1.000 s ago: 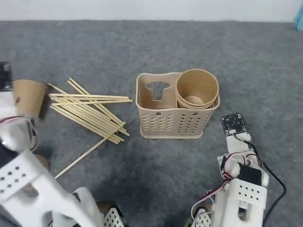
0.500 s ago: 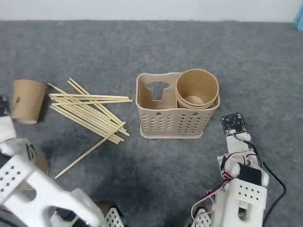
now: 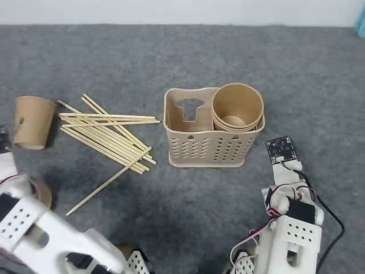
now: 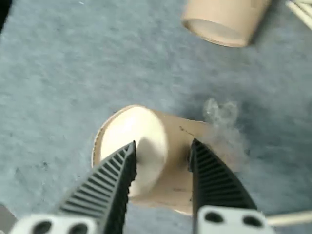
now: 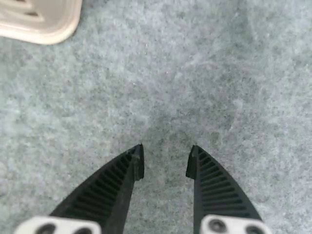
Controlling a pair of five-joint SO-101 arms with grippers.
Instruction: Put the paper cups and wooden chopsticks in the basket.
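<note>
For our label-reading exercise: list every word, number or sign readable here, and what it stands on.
No text can be read.
On the lying paper cup: one small dark mark, too small to read.
On the circuit board on an arm: tiny markings, illegible.
On the basket and chopsticks: no print visible.

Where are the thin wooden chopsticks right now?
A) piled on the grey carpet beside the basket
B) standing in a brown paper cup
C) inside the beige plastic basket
A: the thin wooden chopsticks lie in a loose pile on the grey carpet, beside the beige perforated plastic basket.
</note>
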